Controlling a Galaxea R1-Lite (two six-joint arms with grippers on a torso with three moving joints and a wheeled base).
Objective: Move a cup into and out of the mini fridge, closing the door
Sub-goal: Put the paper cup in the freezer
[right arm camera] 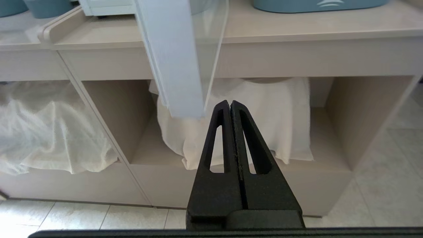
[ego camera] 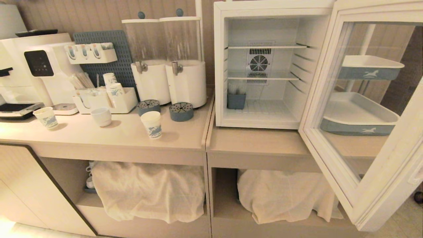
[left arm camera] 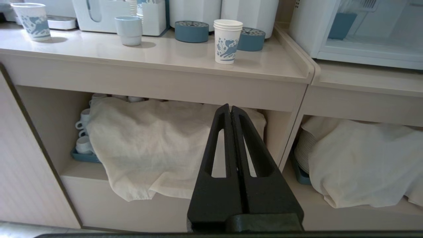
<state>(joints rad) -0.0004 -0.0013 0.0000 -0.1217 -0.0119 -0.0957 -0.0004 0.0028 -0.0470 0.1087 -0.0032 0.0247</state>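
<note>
Tall white cup (ego camera: pixel 151 124), blue print

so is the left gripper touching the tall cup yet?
Apart. In the left wrist view the left gripper, shut, sits low before the cabinet, while the cup stands up on the counter, clear counter edge between them.

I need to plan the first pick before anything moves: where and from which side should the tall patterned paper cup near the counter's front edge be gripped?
Grip the cup around its mid-wall, below the rolled rim, coming level from the counter's open front. It stands upright and apart, with two round blue-grey trays behind it. Probably squeeze lightly, since paper walls may buckle. The left gripper, shut below the counter edge, is nearer.
</note>
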